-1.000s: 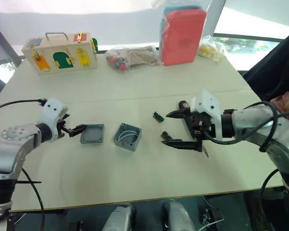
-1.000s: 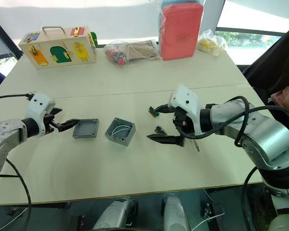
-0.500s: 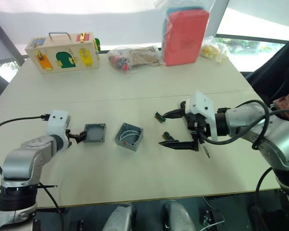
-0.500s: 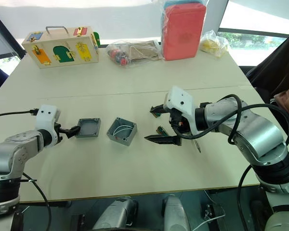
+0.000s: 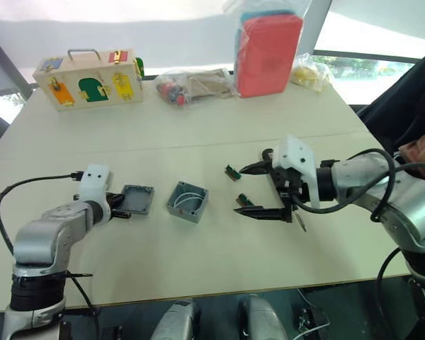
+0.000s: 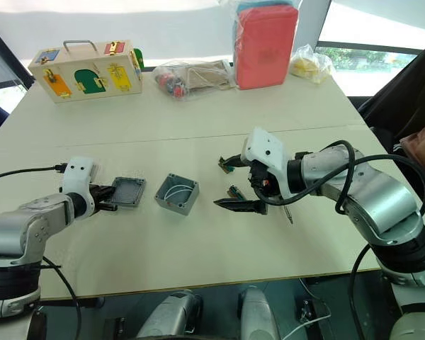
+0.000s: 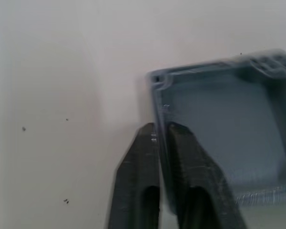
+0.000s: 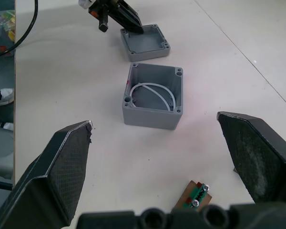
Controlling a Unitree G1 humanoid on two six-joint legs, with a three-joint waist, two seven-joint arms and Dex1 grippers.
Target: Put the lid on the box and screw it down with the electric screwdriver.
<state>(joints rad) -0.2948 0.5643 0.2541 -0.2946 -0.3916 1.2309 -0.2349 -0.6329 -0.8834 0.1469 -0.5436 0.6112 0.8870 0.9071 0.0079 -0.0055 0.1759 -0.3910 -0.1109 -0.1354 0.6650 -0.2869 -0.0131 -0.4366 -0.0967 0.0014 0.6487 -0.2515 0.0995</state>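
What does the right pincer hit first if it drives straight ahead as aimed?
Likely the box: it sits centred between the open right pincer fingers, with bare table before it. The lid lies beyond.

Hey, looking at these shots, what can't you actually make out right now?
- Electric screwdriver: head views, the right arm hides its middle.
- Lid: left wrist view, blurred and cut off by the edge; corner holes unclear.
- Left gripper: pinches the lid's wall.
- Box: right wrist view, where the wires end is hidden by its walls.
- Bagged items: head views, too small to identify.
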